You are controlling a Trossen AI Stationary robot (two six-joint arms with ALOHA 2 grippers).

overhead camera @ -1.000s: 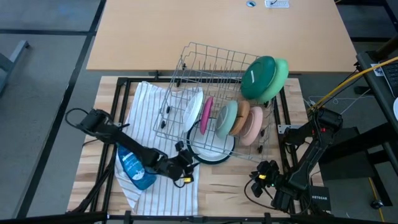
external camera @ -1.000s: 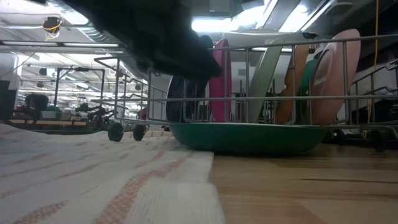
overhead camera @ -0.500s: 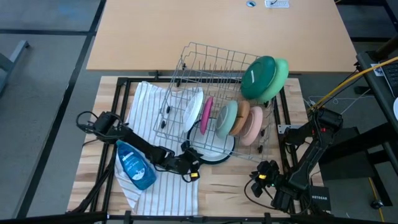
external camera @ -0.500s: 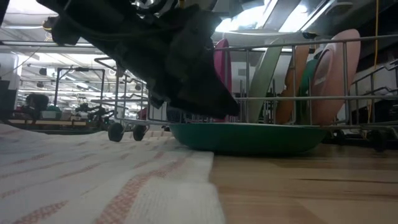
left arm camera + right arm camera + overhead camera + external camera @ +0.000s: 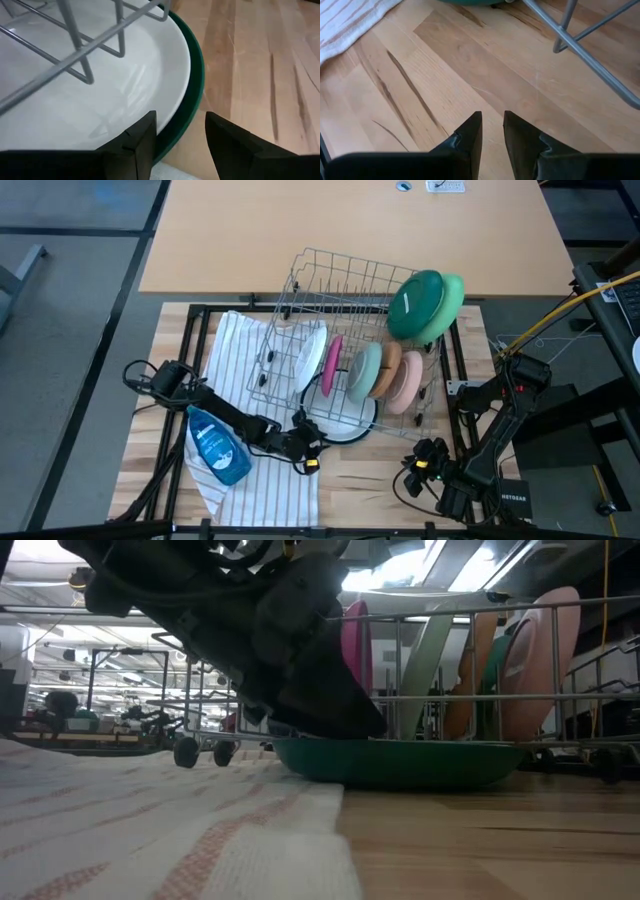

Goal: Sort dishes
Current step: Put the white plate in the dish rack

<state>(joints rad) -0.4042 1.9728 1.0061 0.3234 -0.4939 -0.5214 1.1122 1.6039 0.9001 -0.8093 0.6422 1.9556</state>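
A white plate (image 5: 100,100) lies inside a dark green plate (image 5: 196,90), and both rest flat on the wood under the near edge of the grey wire rack (image 5: 340,280). My left gripper (image 5: 181,117) is open and low at this stack's near-left rim. One finger is over the white plate and the other is outside the green rim. Upright in the rack stand white (image 5: 312,352), magenta (image 5: 332,365), sage (image 5: 366,370), tan (image 5: 388,368) and peach (image 5: 406,380) dishes. A dark green (image 5: 415,305) and a light green dish (image 5: 452,300) lean at its far right corner. My right gripper (image 5: 492,116) hangs over bare wood at the near right, narrowly open with nothing in it. My left gripper straddles the near-left rim (image 5: 185,127) of the stacked green and white plates, slanting down from the table's left. I cannot tell whether either finger touches a plate. Both plates lie flat on the table.
A blue soap bottle (image 5: 215,445) lies on the striped towel (image 5: 240,350) just on the near side of my left arm. The rack's wires (image 5: 75,55) hang right over the stacked plates. Bare wood (image 5: 370,480) stretches along the near edge between the two grippers.
My left gripper has come down and gone a little toward the table's right, from above the towel's edge to the green plate's rim, rolling slightly. Most of that move falls in the first half second. Its fingers have stayed open.
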